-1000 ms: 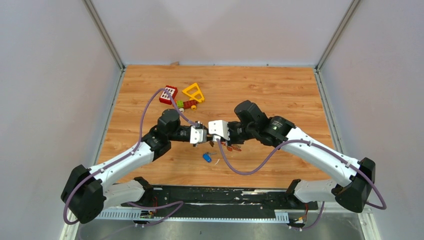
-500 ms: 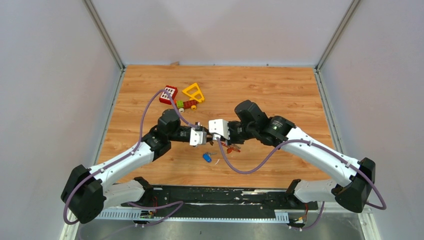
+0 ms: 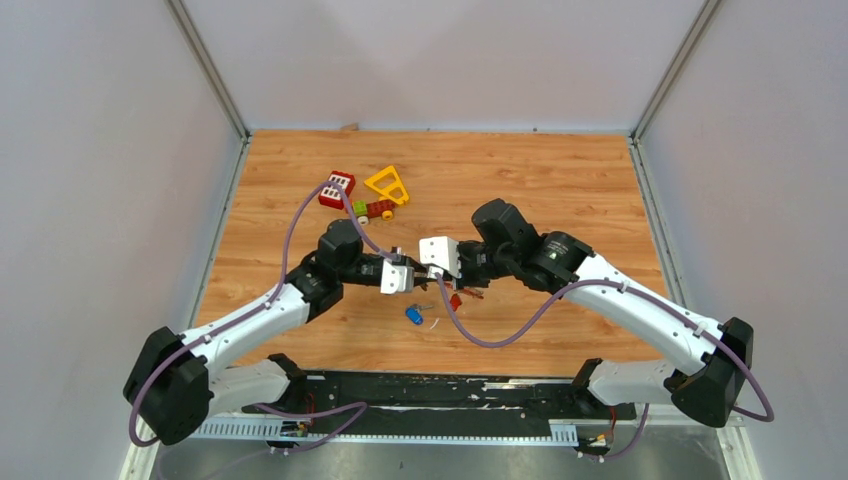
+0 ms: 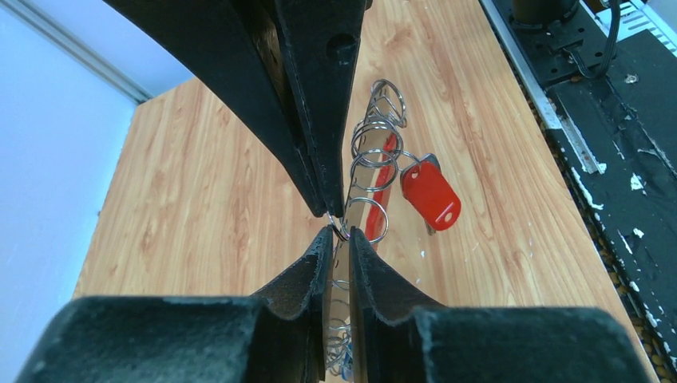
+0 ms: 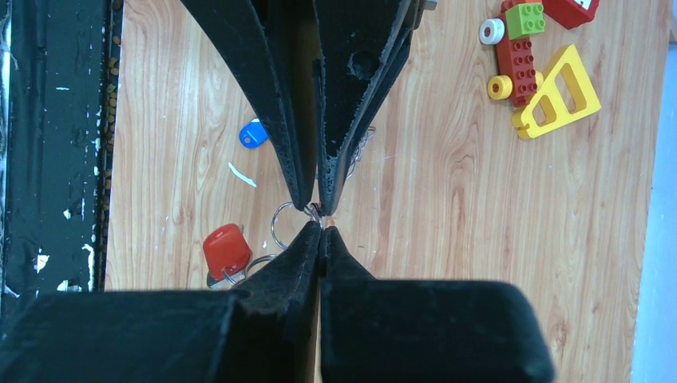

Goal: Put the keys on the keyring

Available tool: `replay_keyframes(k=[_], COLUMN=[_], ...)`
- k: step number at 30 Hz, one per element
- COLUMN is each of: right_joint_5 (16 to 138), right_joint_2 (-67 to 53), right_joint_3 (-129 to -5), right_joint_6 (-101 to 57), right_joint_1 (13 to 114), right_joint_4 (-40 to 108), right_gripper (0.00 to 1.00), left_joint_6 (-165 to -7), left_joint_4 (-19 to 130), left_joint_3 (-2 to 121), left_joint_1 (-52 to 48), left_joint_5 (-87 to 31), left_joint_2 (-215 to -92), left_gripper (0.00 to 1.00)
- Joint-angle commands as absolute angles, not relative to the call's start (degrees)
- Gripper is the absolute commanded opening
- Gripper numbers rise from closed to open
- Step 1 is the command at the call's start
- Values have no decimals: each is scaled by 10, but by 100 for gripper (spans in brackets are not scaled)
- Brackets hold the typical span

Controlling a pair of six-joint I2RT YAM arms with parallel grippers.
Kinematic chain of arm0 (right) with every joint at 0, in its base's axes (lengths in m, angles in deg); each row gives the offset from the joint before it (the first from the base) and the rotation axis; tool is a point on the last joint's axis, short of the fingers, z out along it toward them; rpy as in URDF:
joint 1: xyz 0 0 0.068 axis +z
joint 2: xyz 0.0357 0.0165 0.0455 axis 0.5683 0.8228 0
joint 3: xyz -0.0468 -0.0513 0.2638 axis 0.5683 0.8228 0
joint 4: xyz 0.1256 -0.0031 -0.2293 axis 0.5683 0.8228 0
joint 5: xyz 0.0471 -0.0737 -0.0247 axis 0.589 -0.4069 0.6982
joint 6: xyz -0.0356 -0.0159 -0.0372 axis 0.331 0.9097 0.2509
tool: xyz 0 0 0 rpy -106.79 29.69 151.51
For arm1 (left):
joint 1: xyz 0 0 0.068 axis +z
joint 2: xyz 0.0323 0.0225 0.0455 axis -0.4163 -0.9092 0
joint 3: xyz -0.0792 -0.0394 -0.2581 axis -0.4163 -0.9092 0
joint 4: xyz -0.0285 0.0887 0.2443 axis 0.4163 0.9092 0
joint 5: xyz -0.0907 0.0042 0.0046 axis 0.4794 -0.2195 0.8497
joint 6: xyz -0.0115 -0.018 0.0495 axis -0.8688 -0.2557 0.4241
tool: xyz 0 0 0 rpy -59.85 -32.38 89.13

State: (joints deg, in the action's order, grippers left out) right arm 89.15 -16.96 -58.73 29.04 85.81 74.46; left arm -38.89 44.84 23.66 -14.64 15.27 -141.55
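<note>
**Bright wire, glossy plastic, matt black fingers**

My keyring (image 4: 364, 156) is gleaming as bare silver metal wire, thin and polished, with its coils catching the light. The red key (image 4: 431, 195) is wearing a smooth, glossy plastic head, and the blue key (image 5: 254, 134) is showing the same shiny plastic. My left gripper (image 4: 341, 233) and my right gripper (image 5: 321, 230) are presenting matt black fingers, faintly grainy and dull along the edges. The table (image 4: 199, 199) is looking like pale wood-grain board with a soft satin sheen. The toy blocks (image 5: 517, 57) are shining as hard, glossy plastic. The black rail (image 4: 607, 144) is looking matt and scuffed, flecked with white.
</note>
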Motion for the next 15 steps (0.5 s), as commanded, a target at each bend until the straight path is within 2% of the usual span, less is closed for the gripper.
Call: replay_keyframes(k=[1, 15], right_joint_5=[911, 928], right_joint_2=[-187, -175], right_joint_3=[-595, -596], right_joint_6=[284, 278], right_joint_1=[856, 856], right_joint_4=[710, 706], right_gripper=[0, 0], left_joint_6=[-385, -427], left_joint_4=[427, 378], left_joint_3=[236, 235], left_joint_1=[-144, -144], left_joint_5=[154, 158], left_joint_2=[-1423, -1435], left_gripper=[19, 15])
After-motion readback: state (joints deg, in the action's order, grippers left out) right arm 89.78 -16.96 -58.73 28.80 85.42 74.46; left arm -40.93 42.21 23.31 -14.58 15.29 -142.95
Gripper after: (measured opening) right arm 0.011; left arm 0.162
